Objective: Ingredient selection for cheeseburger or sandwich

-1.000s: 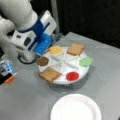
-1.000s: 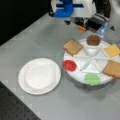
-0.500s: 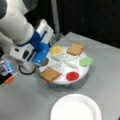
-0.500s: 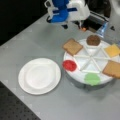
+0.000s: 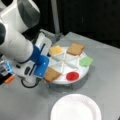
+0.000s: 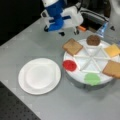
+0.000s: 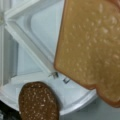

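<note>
While jaws unseen, arm [image 5: 37, 62] beside bread [image 5: 52, 74]

The arm [image 5: 17, 47] reaches in low from a front view's left, its gripper [image 6: 65, 32] hidden beneath the white-and-blue wrist.

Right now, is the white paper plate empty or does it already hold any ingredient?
Empty. In both front views the paper plate is bare; both bread squares, patty, cheese, green square and red disc sit on the divided tray.
</note>
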You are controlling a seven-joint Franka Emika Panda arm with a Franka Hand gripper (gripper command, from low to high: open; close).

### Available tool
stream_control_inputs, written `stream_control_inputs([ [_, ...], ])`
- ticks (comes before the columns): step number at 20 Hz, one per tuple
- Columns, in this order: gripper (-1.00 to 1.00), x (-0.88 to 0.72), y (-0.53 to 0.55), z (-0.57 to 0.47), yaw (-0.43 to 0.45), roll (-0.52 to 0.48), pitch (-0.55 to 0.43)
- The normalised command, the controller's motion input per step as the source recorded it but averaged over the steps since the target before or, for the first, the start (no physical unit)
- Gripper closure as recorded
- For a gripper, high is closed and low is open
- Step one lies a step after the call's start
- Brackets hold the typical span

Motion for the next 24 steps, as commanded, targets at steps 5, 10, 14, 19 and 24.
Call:
stream_control_inputs([
  [5, -1.0, 0.39, -0.27, -0.06, 0.098, 0.289, 0.13],
  [10, -1.0, 0.33, -0.27, -0.06, 0.068, 0.383, 0.153],
  [14, -1.0, 0.3, -0.36, -0.08, 0.119, 0.48, 0.168],
  [19, -1.0, 0.27, -0.44, -0.05, 0.126, 0.523, 0.199],
  [24, -1.0, 0.32, -0.42, -0.1, 0.167, 0.445, 0.138],
])
